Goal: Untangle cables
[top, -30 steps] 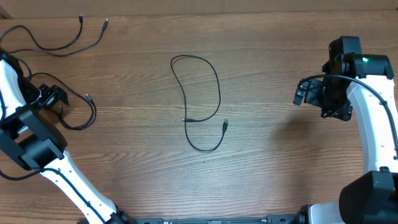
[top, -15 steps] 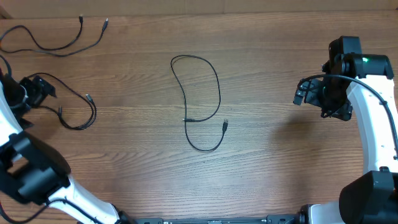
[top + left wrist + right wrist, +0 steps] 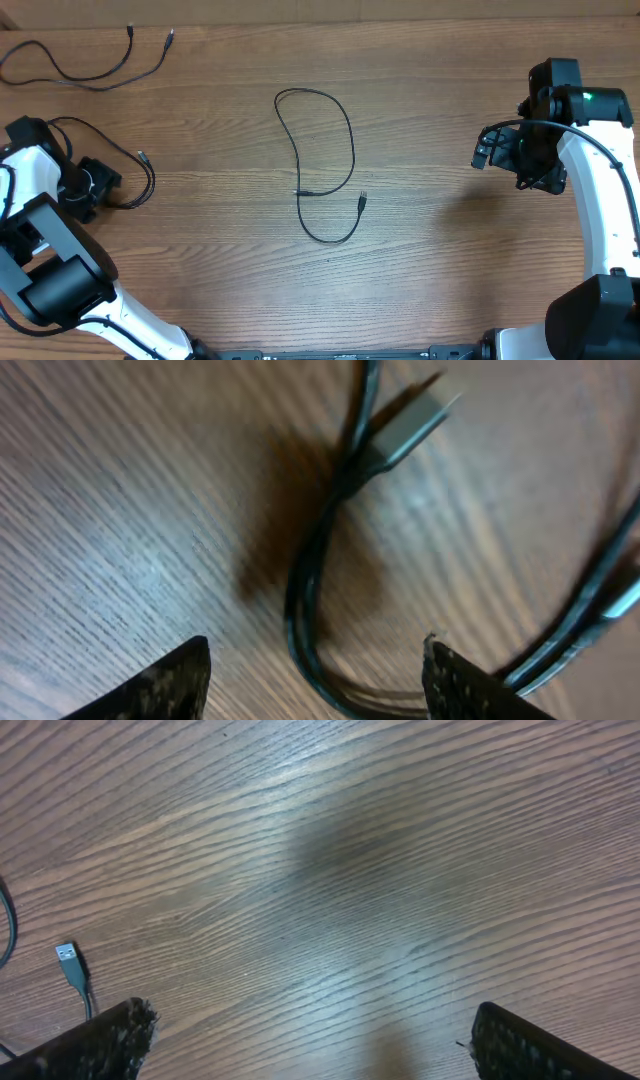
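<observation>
Left claw (image 3: 315,668) spread — cable loop (image 3: 303,595) lies between.

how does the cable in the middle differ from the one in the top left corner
The middle cable bends into a tall narrow loop; the top-left cable runs in a low wide wave. The middle cable lies alone mid-table; the top-left cable hugs the far edge. Both are thin, black and flat on the table.

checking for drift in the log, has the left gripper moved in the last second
Yes. The left gripper has shifted down the overhead frame and slightly right, farther from the unmoved top-left cable.
</observation>
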Available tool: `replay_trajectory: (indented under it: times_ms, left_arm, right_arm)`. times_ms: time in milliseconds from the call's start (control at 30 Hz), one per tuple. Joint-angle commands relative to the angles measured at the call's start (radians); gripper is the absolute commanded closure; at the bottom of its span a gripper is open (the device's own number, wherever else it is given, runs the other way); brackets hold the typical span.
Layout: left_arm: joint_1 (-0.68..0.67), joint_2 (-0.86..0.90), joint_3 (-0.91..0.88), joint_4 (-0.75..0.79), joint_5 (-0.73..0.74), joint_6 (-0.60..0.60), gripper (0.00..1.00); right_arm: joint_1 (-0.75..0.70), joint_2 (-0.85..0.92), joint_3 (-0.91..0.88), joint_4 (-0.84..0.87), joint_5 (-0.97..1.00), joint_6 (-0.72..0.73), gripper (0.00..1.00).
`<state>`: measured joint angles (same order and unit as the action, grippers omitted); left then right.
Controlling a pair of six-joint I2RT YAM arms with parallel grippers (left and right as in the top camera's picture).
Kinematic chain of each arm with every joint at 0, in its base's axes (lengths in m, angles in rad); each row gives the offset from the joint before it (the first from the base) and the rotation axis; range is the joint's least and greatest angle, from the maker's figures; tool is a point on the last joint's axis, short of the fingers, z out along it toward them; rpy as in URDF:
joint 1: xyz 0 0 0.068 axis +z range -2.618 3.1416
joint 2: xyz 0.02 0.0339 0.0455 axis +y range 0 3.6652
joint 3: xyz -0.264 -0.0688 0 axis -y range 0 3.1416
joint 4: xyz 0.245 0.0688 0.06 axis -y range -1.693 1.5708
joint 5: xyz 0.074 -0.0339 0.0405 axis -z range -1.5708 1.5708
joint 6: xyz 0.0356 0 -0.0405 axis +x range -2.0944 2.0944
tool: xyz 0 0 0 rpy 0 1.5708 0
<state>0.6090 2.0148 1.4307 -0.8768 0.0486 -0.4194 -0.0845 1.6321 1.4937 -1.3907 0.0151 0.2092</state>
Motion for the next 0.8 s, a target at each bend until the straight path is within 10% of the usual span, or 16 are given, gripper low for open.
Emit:
replay_trajectory:
  times_ms: [0,767]
  left_arm:
    - [-0.003,0.010,-0.053,0.029,-0.063,-0.035,0.34]
    - [-0.014,0.095,-0.069,0.077,0.072,-0.291,0.95]
  right_arm:
    - [-0.003,0.001,-0.002,0.001,0.010,-0.002,0.00]
    - [-0.003,0.001,-0.002,0.001,0.010,-0.002,0.00]
